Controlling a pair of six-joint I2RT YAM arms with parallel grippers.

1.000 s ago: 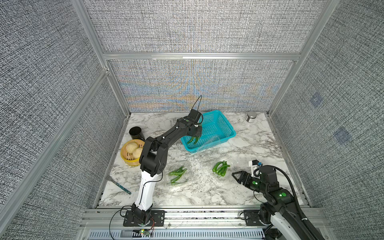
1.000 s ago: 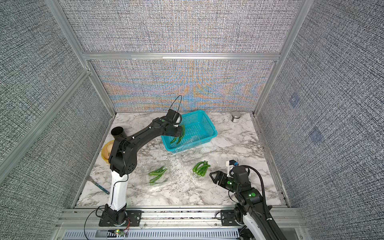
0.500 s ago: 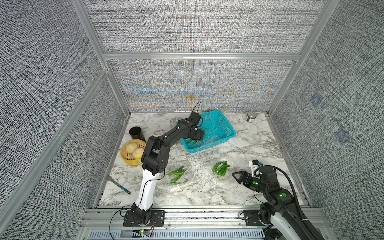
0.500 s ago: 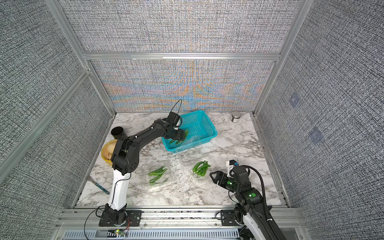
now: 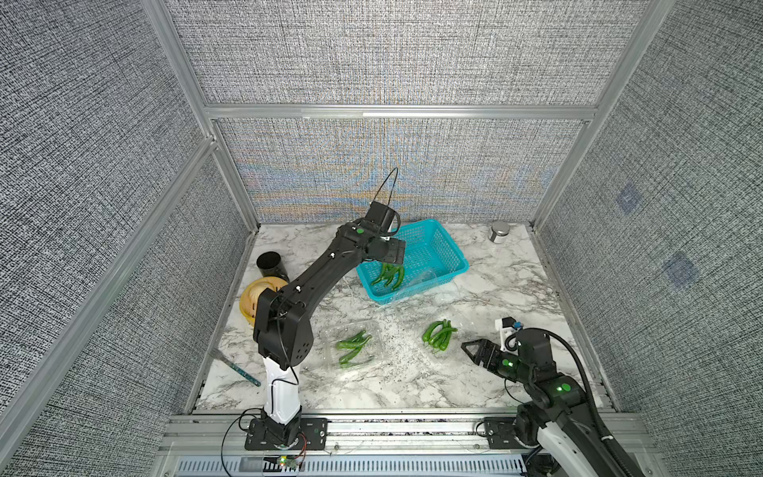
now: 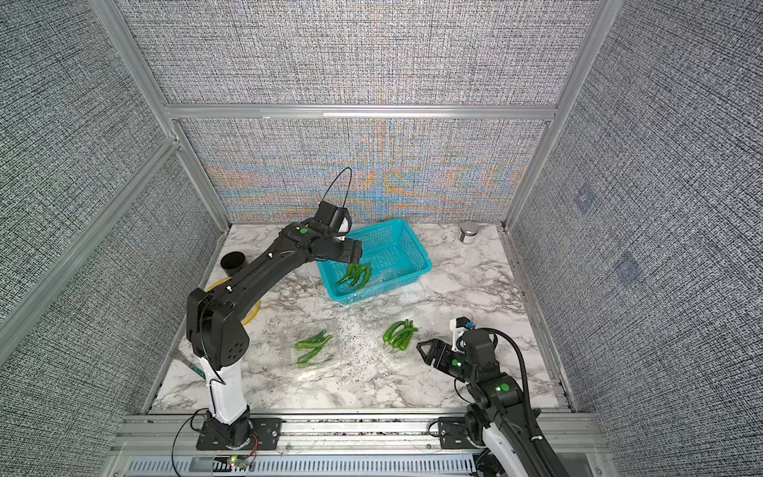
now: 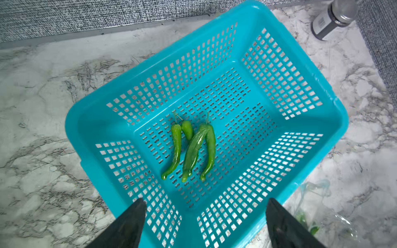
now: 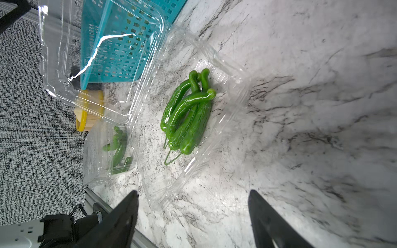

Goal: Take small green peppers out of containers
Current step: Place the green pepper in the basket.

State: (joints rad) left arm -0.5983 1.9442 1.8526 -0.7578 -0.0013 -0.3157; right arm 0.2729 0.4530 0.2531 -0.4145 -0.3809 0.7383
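Grey woven wall panels [image 5: 371, 62], aluminium frame [image 5: 396, 111], white marble tabletop [image 5: 413, 384].

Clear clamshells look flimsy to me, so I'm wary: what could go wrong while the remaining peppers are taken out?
The open right tool may catch the thin wall of the clamshell before it and drag or lift the box with its peppers. Those peppers lie entangled in one pile, so a pinch could pull up several and drop some on the table.

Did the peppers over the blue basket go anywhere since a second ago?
Yes. The peppers dropped down out of the left gripper and now lie on the floor of the teal basket, with the gripper open above them.
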